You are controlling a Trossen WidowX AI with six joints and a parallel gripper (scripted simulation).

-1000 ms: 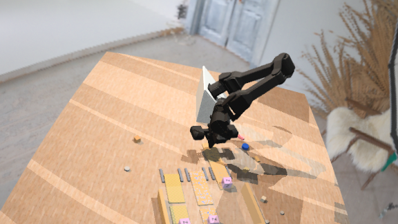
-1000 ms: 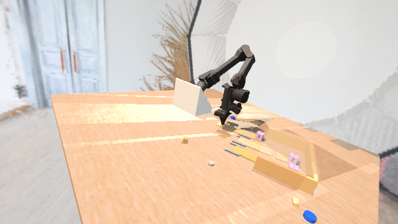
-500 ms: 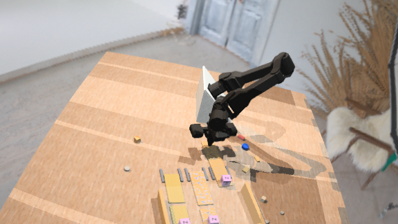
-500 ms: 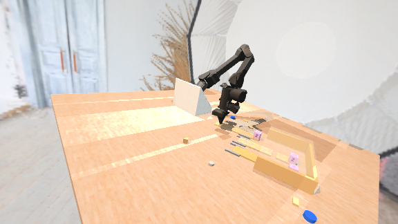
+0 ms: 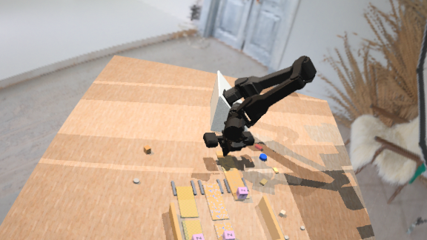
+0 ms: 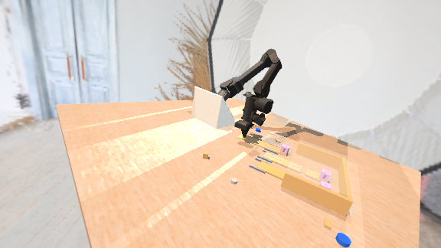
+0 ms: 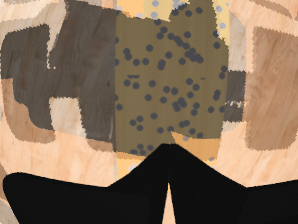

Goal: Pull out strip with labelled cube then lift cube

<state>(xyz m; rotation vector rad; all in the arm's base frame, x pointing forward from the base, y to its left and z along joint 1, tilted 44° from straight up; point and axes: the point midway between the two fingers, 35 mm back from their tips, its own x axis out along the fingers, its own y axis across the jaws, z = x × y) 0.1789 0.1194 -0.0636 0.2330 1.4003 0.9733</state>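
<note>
The one-piece dotted yellow strip carries a pink cube marked Z on its far end. This strip reaches back toward the arm, its cube end between grey rails. The middle strip and the left strip are each split by a gap. Pink cubes also sit on their farther pieces, the middle one and the left one. My gripper is shut, fingertips down at the one-piece strip's arm-side end; whether they touch it is unclear.
A wooden frame wall stands around the far pieces. A white wedge is beside the arm base. A blue disc and small blocks lie right of the strip; an orange cube lies left.
</note>
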